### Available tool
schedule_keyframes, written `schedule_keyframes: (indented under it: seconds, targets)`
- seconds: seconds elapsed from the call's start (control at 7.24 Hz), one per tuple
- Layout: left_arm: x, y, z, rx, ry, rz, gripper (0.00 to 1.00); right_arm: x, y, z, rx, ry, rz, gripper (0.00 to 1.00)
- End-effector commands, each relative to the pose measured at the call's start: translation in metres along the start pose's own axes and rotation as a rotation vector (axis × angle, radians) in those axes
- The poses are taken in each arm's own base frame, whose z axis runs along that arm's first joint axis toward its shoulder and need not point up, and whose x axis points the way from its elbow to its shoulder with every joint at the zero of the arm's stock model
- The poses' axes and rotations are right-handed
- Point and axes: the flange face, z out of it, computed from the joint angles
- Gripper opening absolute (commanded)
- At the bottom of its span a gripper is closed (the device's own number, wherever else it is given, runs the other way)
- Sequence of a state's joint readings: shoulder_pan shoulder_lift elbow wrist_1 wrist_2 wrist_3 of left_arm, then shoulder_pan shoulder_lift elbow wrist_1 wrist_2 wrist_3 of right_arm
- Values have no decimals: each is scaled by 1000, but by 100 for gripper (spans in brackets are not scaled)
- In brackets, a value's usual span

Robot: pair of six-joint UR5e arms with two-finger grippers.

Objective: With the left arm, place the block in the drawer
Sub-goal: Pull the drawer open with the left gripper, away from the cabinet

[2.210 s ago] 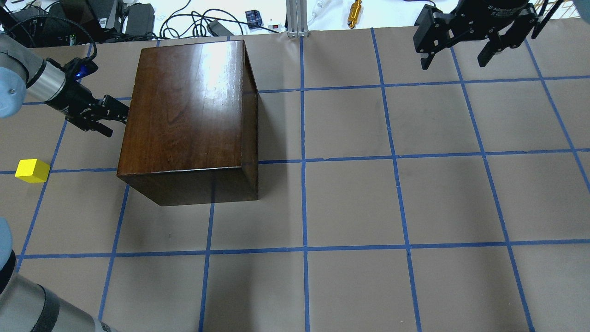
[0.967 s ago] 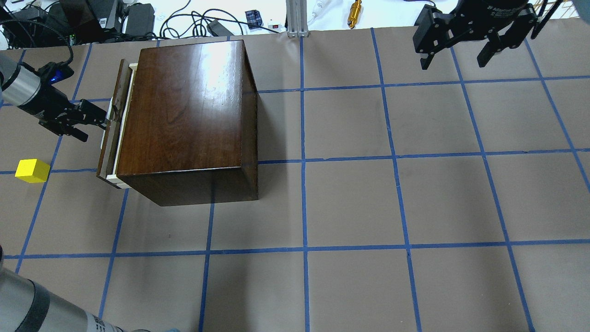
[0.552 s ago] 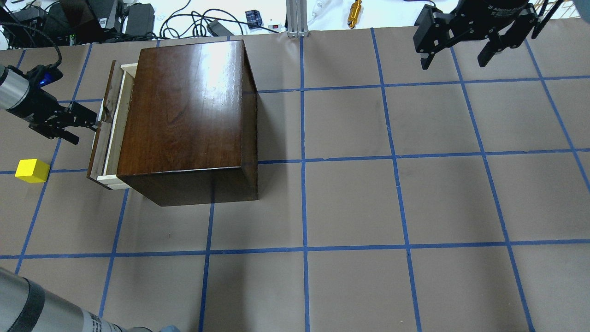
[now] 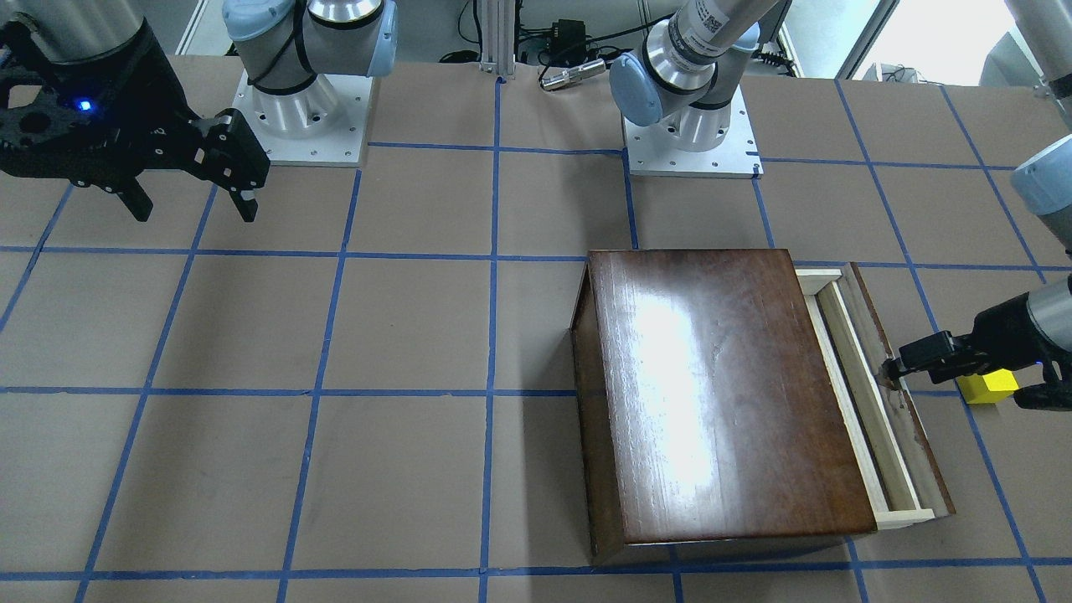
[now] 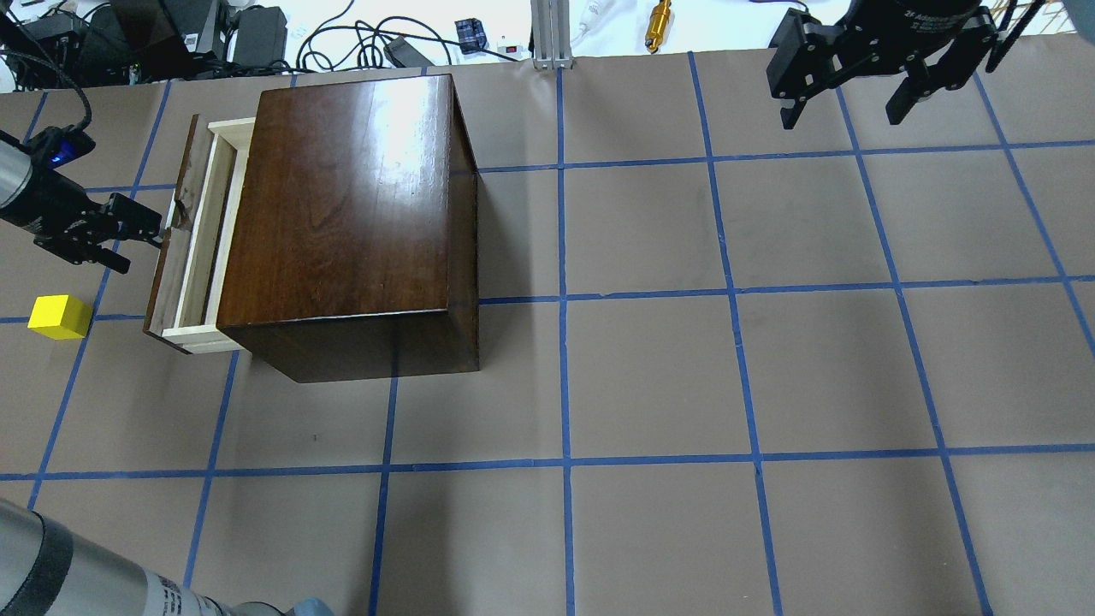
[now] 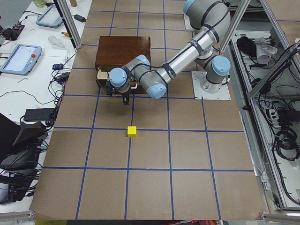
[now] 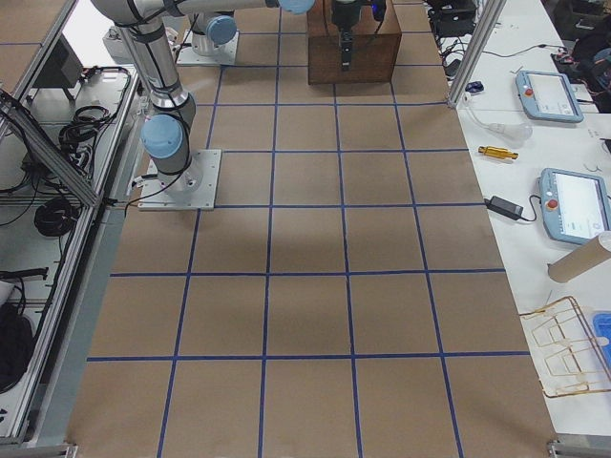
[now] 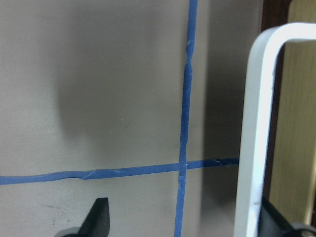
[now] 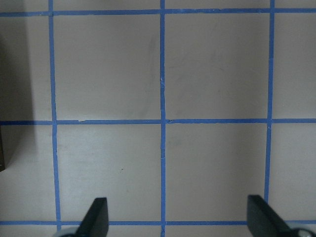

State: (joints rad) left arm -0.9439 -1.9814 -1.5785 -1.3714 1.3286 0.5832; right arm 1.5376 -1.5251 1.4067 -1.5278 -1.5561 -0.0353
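Observation:
The yellow block (image 5: 60,316) lies on the table left of the dark wooden box (image 5: 342,214); it also shows in the front view (image 4: 988,387). The drawer (image 5: 201,231) stands partly pulled out of the box's left side, and what shows of its pale inside is bare. My left gripper (image 5: 144,251) is at the drawer's front panel with its jaws apart. In the left wrist view the white pull (image 8: 254,123) sits between them, close against one finger. My right gripper (image 5: 843,115) hangs open and empty at the far right.
The table is brown paper with a grid of blue tape (image 5: 565,299). Cables and small devices (image 5: 359,34) lie beyond its far edge. The arm bases (image 4: 691,126) stand at the robot's side.
The drawer was shut 2.2 s ago and has slid steadily out to the left, with my left gripper moving left at its front panel. The block and right arm have not moved.

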Motion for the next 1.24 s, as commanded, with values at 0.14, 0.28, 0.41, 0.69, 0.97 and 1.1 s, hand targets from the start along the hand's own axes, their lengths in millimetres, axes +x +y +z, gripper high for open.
schedule_keyframes:
  seconds: [0.14, 0.28, 0.41, 0.69, 0.97, 1.1]
  targets:
    - [-7, -3, -4, 7, -2, 0, 100, -1, 0, 0, 0, -1, -1, 100]
    - [-18, 1, -6, 10, 0, -19, 100, -1, 1, -1, 1, -1, -1, 100]
    - [-20, 1, -4, 9, 2, -21, 100, 0, 0, 0, 0, -1, 0, 100]
    - [-22, 1, -4, 9, 2, -22, 100, -1, 1, -1, 1, -1, -1, 100]
    - [-23, 0, -6, 12, 0, -25, 100, -1, 1, -1, 1, -1, -1, 100]
    - [-23, -2, -12, 20, -5, -24, 100, -1, 1, -1, 1, -1, -1, 100]
